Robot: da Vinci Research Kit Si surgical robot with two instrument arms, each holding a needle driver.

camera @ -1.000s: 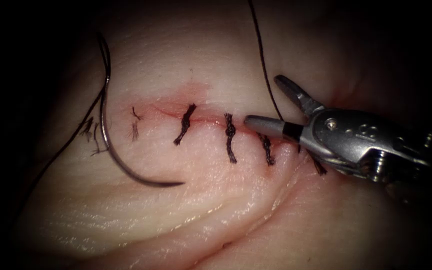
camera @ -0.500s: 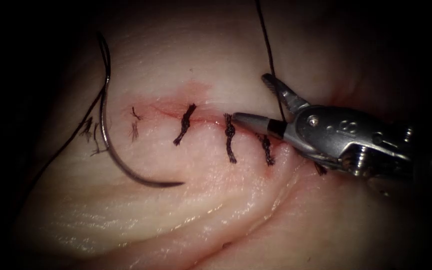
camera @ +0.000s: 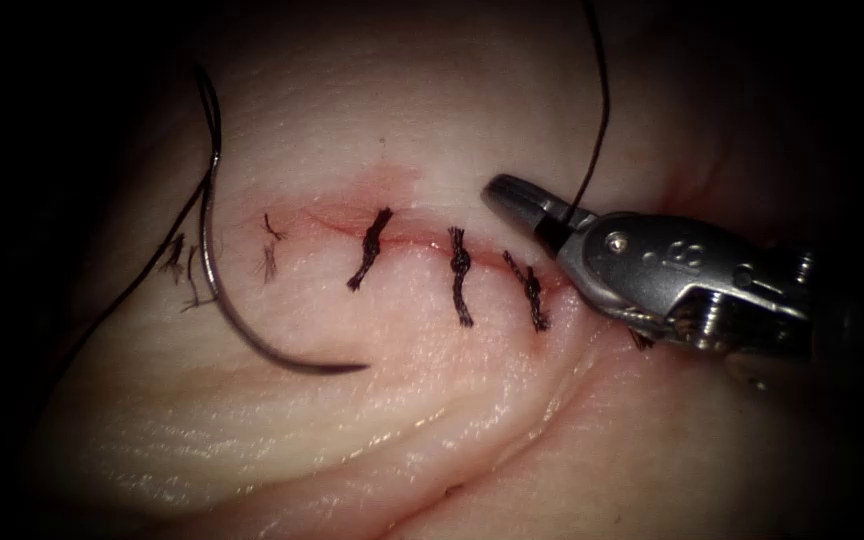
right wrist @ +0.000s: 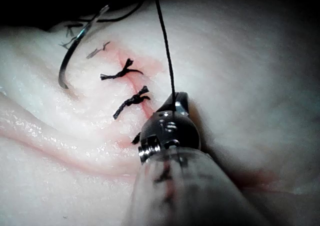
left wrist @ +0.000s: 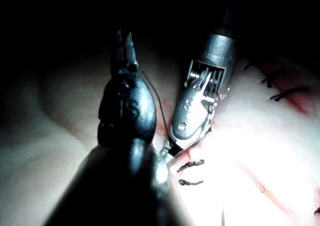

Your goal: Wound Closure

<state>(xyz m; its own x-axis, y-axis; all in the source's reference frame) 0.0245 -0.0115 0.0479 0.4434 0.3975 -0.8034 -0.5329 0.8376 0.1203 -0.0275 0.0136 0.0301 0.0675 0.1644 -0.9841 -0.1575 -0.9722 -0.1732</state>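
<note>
Light pools on the tissue (camera: 392, 420) around the cut (camera: 412, 240) and fades to black well away from it. Wet glints streak the fold below the cut. White glare beside the cut silhouettes the left tool (left wrist: 125, 41) and the thread (left wrist: 158, 101).

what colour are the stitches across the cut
Black stitches on the pale pink tissue; clearest in the endoscope view.

Silver steel hand (camera: 527, 205), rivets, stamped numerals

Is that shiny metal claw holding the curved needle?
No. The curved dark steel needle lies loose on the pale pork tissue, left of the stitches, while the silver right tool is shut on the thin black thread.
</note>
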